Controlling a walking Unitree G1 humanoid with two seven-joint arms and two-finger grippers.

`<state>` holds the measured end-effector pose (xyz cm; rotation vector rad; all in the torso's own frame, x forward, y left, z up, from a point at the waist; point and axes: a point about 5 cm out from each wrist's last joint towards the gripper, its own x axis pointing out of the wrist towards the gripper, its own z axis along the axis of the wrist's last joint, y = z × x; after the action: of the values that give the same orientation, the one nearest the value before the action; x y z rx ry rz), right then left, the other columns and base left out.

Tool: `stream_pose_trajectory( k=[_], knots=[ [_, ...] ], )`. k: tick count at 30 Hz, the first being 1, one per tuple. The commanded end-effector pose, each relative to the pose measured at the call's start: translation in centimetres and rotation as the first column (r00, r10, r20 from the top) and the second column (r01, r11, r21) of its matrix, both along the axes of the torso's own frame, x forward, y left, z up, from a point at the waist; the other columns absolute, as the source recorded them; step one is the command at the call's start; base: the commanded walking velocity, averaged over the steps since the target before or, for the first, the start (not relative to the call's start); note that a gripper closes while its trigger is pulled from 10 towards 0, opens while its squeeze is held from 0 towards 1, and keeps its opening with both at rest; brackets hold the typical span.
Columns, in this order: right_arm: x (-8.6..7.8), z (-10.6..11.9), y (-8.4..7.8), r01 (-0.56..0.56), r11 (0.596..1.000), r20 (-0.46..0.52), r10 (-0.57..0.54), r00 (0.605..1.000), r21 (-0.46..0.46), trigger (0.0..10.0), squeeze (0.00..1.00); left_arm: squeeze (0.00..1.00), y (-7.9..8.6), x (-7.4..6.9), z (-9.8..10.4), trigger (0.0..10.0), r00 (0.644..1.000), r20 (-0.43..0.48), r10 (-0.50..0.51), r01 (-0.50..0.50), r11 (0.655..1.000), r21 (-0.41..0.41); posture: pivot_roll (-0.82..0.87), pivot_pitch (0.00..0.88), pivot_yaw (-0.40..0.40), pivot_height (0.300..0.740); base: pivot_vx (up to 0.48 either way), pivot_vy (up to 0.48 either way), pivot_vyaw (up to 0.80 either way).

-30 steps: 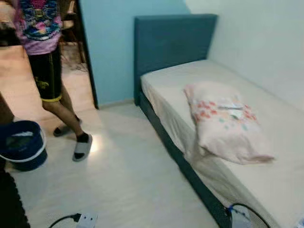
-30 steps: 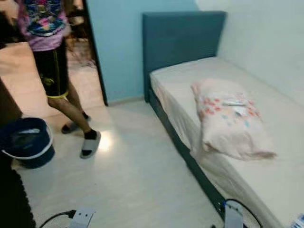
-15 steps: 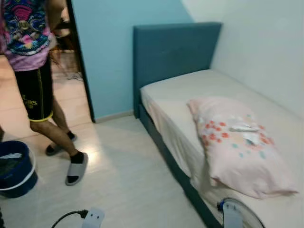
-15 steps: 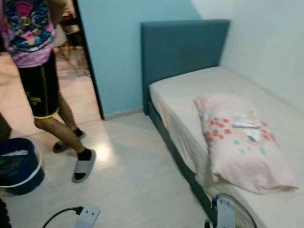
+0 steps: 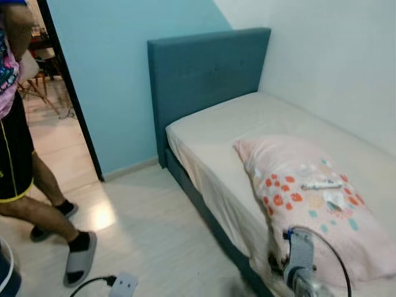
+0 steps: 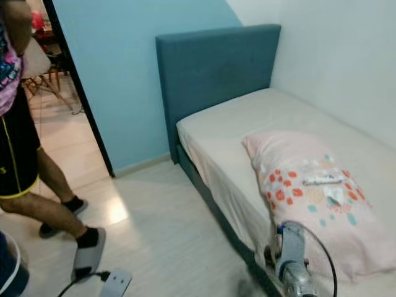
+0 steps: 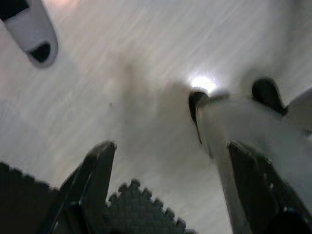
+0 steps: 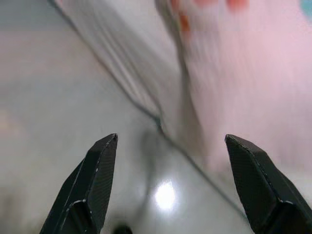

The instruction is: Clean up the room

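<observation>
Pale floor [image 5: 161,235] runs from a blue wall to a bed [image 5: 260,142] with a blue headboard [image 5: 207,74] at about 1 o'clock. On the bed, at 3 o'clock, lies a pink pillow [image 5: 309,204] with red and teal flowers, and a small white tube-like thing [image 5: 320,184] rests on top of it. At 9 o'clock a person's legs [image 5: 43,198] stand in grey slippers, near the doorway. At 7 o'clock a white part of the left arm is in view.

Right tool [image 8: 170,180] hangs with its fingers spread wide, empty, beside the bed edge and pillow. Left tool [image 7: 170,185] is also spread wide and empty, above the floor.
</observation>
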<state>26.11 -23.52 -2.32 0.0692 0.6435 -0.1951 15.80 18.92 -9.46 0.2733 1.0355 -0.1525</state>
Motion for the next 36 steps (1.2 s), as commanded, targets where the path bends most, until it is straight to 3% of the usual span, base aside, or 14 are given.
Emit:
stream_pose_trajectory(
  k=[1, 3, 6, 9, 12, 20, 32, 36],
  knots=[
    [0.0, 0.0, 0.0, 0.011, 1.000, 0.005, -0.011, 1.000, 0.012, 10.0, 0.00, 0.00, 0.0, 0.3, 0.1, 10.0, 1.000, 0.006, -0.013, 0.013, 1.000, 0.003, -0.02, 0.000, -0.036, 0.740, 0.480, 0.000, 0.00],
    [1.0, 0.8, 0.1, 0.002, 1.000, 0.047, -0.003, 0.999, 0.009, 10.0, 0.00, 0.00, 0.0, 0.2, 0.1, 10.0, 1.000, 0.005, -0.016, 0.016, 1.000, 0.005, -0.02, 0.000, -0.036, 0.740, 0.480, 0.000, 0.00],
    [3.8, 3.7, 0.3, -0.029, 1.000, 0.185, 0.030, 0.982, -0.011, 10.0, 0.00, 0.00, 0.2, 0.1, 0.1, 10.0, 1.000, 0.003, -0.023, 0.023, 1.000, 0.010, -0.02, 0.000, -0.036, 0.740, 0.480, 0.000, -0.73],
    [4.2, 4.2, 0.3, -0.033, 0.999, 0.207, 0.036, 0.978, -0.016, 10.0, 0.00, 0.00, 0.2, 0.2, 0.1, 10.0, 1.000, 0.003, -0.023, 0.023, 1.000, 0.011, -0.02, 0.000, -0.036, 0.740, 0.480, 0.000, -0.58],
    [6.1, 6.7, 0.3, -0.065, 0.998, 0.301, 0.070, 0.951, -0.026, 10.0, 0.00, 0.00, 0.3, 0.2, 0.1, 10.0, 1.000, 0.003, -0.023, 0.023, 1.000, 0.012, -0.03, 0.000, -0.036, 0.740, 0.480, 0.000, -0.53],
    [6.9, 8.0, -0.4, -0.047, 0.998, 0.339, 0.061, 0.939, -0.051, 10.0, 0.00, 0.00, 0.4, 0.4, 0.3, 10.0, 0.998, 0.032, 0.049, -0.049, 0.999, -0.008, -0.03, 0.000, -0.044, 0.740, 0.226, 0.000, -0.80],
    [7.0, 9.6, -3.3, 0.075, 0.987, 0.363, -0.018, 0.932, -0.144, 10.0, 0.00, 0.00, 0.4, 0.6, 0.3, 10.0, 0.998, 0.035, 0.048, -0.047, 0.999, -0.014, -0.03, 0.000, -0.037, 0.740, 0.000, 0.000, -0.79],
    [6.8, 9.8, -4.0, 0.094, 0.985, 0.373, -0.034, 0.927, -0.143, 10.0, 0.00, 0.00, 0.1, 2.0, 1.0, 10.0, 0.993, 0.092, 0.074, -0.070, 0.997, -0.045, -0.03, 0.000, -0.038, 0.740, 0.000, 0.000, -0.79]
  ],
)
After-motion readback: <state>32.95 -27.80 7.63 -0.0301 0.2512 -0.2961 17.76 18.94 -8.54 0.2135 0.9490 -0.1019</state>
